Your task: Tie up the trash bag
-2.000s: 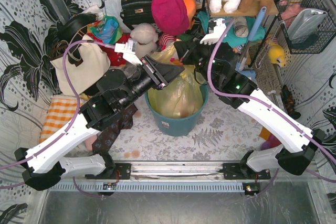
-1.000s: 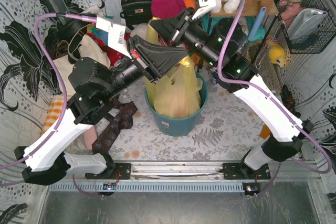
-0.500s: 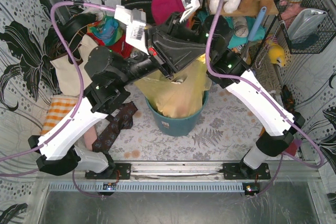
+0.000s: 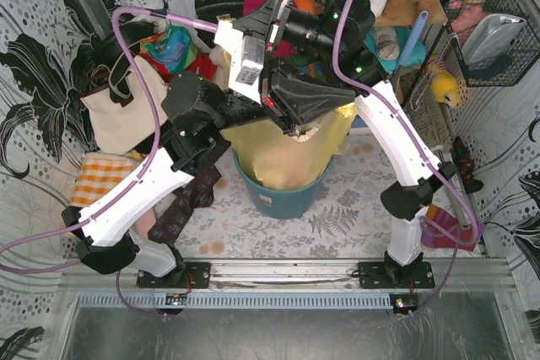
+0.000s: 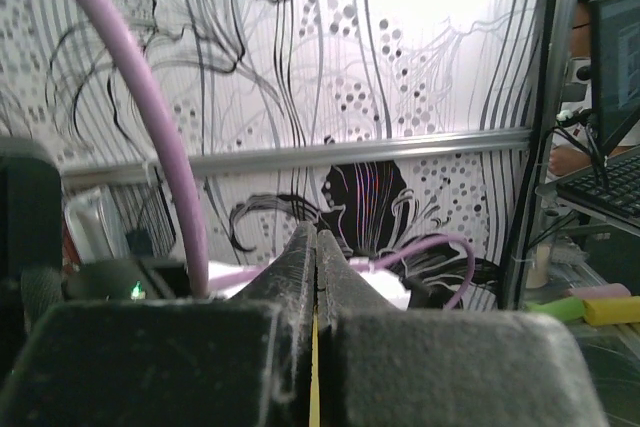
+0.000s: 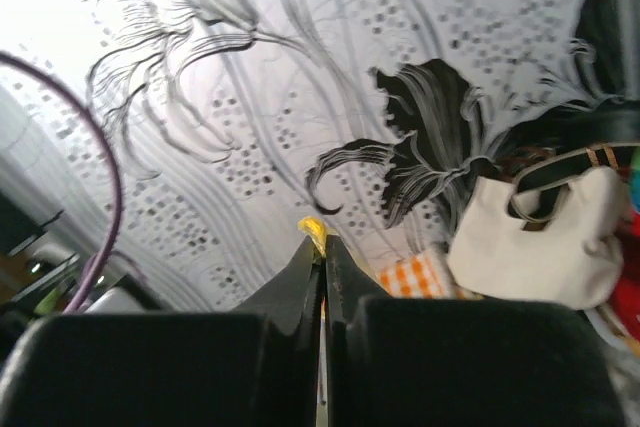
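While 2 s ago both grippers were close together well above the middle of the teal bucket (image 4: 278,200), they're now lifted higher & crossed over it. The left gripper (image 4: 344,100) reaches toward the desk's (image 4: 354,208) right edge, and the right gripper (image 4: 267,16) reaches toward the left edge, w/ the wrists stacked one over the other.

The trash bag (image 4: 287,158) has come up w/ them. Its top is pulled out of the bucket & spread into a wide yellow sheet under the arms, while its lower part is still inside the bucket, approx mid-desk.

Left wrist view: left gripper (image 5: 317,237) has its jaws pressed together on a thin yellow sliver of bag (image 5: 314,367). Right wrist view: right gripper (image 6: 322,242) is likewise clamped, w/ a scrap of bag (image 6: 313,228) poking out at the tips. The canvas tote (image 6: 530,237) by the far-left corner shows beyond it.

Judgement: crossing the arms means the 2 bag ends are being crossed, i.e. the 1st half of the knot. No knot is visible yet. One end prob. has to be passed under the other, then both pulled apart. Risk: the thin film tears or slips out of a pinch under tension.
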Controlling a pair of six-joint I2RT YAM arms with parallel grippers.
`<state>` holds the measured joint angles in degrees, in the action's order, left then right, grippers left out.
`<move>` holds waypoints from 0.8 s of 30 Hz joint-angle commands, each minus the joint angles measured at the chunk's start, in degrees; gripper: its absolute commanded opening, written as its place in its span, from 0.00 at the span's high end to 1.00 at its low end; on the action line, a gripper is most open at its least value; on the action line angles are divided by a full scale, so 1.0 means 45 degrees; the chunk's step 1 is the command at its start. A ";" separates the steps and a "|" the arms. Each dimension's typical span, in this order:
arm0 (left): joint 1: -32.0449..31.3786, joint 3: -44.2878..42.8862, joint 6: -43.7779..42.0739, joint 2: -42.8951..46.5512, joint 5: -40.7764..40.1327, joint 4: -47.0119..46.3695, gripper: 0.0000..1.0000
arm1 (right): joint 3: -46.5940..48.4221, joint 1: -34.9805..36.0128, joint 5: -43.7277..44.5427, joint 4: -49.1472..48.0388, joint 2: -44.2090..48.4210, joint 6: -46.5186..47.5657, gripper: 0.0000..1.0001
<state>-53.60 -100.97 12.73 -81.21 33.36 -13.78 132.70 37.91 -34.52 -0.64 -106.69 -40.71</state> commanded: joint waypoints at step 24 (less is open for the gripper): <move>0.0058 0.5615 -0.1807 0.3043 -0.4133 -0.3033 1.00 | -0.1043 -0.0124 0.2718 0.4107 0.0895 0.1705 1.00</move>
<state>-53.58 -79.24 5.37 -73.10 22.24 -19.79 130.02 37.71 -36.40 9.56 -109.08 -39.75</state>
